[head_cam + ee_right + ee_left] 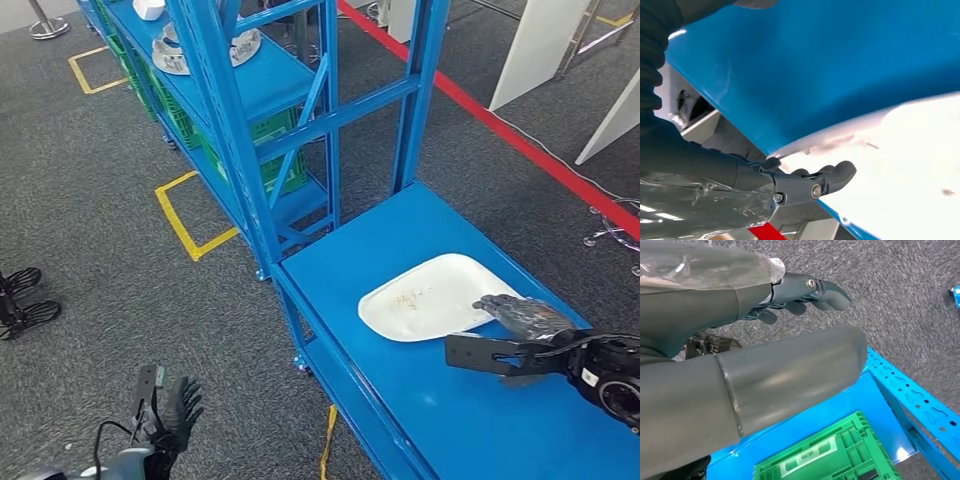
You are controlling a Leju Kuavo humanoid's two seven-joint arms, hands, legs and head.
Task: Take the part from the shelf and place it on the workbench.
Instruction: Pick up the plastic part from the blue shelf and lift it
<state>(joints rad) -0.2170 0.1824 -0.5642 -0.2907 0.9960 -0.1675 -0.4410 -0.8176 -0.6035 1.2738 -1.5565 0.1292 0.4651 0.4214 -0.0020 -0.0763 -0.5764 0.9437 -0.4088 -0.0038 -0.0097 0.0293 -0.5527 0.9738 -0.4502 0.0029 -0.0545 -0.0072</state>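
Our flat white moulded plastic part (429, 298) lies on the blue metal workbench (392, 400), our right hand (521, 335) at its four o'clock edge, fingers seemingly loosened. Withdrawing carelessly could drag it. Left hand (175, 412) hangs spread, empty.

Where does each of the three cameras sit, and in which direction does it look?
Head view: high on the body, looking forward and down at the blue workbench, the white part and both hands.
Left wrist view: behind the left hand, facing the carpet and a green crate.
Right wrist view: behind the right hand, close at the white part.
Shared: head and right wrist views both show the part under the right hand's fingers.
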